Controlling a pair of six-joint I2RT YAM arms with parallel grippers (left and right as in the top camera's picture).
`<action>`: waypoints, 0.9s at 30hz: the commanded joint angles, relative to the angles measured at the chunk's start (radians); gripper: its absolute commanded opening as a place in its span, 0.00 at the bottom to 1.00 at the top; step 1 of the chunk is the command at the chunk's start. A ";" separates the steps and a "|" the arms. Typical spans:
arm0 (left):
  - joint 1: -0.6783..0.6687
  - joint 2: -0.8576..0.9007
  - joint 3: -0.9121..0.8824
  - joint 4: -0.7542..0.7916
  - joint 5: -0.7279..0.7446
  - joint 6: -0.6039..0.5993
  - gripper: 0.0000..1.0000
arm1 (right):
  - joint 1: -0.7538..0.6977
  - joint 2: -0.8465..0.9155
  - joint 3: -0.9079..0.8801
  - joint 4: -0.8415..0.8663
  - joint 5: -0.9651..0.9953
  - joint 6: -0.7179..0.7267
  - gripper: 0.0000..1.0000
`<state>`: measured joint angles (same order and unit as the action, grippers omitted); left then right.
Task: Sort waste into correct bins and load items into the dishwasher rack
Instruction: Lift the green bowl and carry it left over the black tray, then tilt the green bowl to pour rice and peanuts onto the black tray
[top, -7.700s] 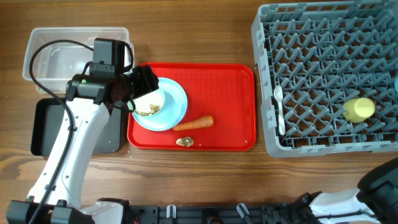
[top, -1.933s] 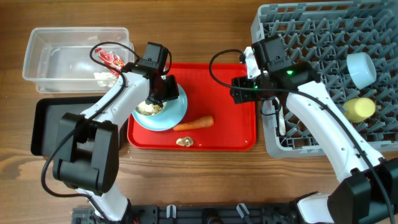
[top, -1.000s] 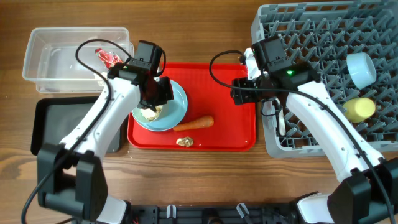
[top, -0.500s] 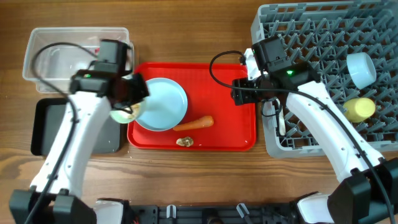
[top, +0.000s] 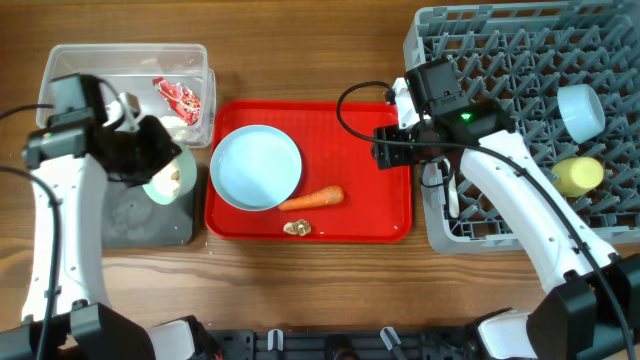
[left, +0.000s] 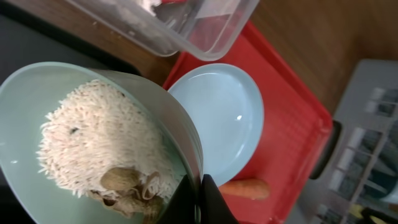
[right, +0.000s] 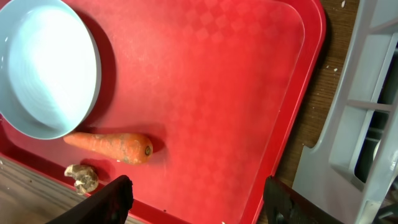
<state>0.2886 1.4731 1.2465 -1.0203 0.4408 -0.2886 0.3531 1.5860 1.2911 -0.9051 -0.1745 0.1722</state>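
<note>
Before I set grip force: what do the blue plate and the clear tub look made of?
Blue plate: probably glossy plastic or melamine, going by its sharp highlight. Clear tub: thin transparent plastic, with see-through walls and a rounded moulded rim.

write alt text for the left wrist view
A pale bowl of rice and brown scraps, pinched at its rim by the left tool, fills the foreground. Beyond it, an empty light blue plate and a carrot lie on a red tray.
</note>
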 joint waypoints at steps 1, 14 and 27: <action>0.098 -0.011 -0.048 0.031 0.227 0.130 0.04 | 0.004 0.011 0.003 -0.003 0.019 0.011 0.70; 0.385 0.052 -0.290 0.224 0.656 0.272 0.04 | 0.004 0.011 0.003 -0.006 0.020 0.011 0.70; 0.517 0.158 -0.299 0.214 0.999 0.360 0.04 | 0.004 0.011 0.003 -0.016 0.020 0.011 0.70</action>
<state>0.7830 1.6154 0.9524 -0.8032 1.2995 0.0372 0.3531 1.5860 1.2911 -0.9199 -0.1749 0.1719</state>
